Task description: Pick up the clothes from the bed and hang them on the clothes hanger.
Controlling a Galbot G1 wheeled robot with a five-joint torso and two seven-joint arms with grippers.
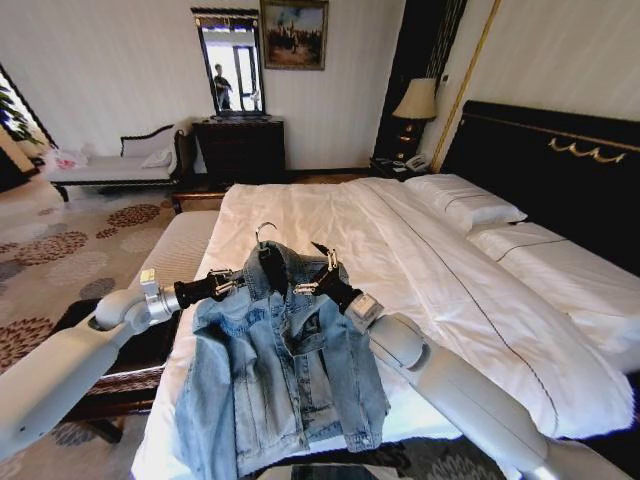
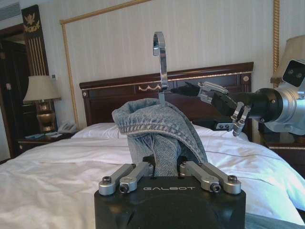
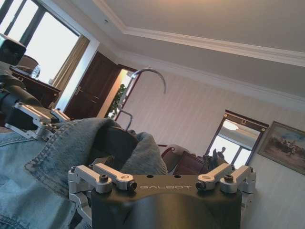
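The light-blue denim clothes point(image 1: 280, 370) hang over the foot of the bed point(image 1: 450, 270), draped on the clothes hanger, whose silver hook point(image 1: 265, 232) stands up from the collar. My left gripper point(image 1: 243, 280) is shut on one denim shoulder point(image 2: 159, 133), with the hook point(image 2: 159, 47) straight above it. My right gripper point(image 1: 312, 282) sits at the other side of the collar, its fingers spread, and it also shows close beside the hook's stem point(image 2: 190, 90). Denim and a dark rounded part point(image 3: 116, 143) lie between its fingers. The hanger's black frame is hidden under the jacket.
White pillows point(image 1: 465, 205) and the black headboard point(image 1: 560, 170) lie to the right. A dark bench point(image 1: 120, 370) stands at the bed's foot on the left. A dresser with mirror point(image 1: 238, 145) and a chaise point(image 1: 110, 165) line the far wall, and a lamp point(image 1: 416, 100) stands beside the bed.
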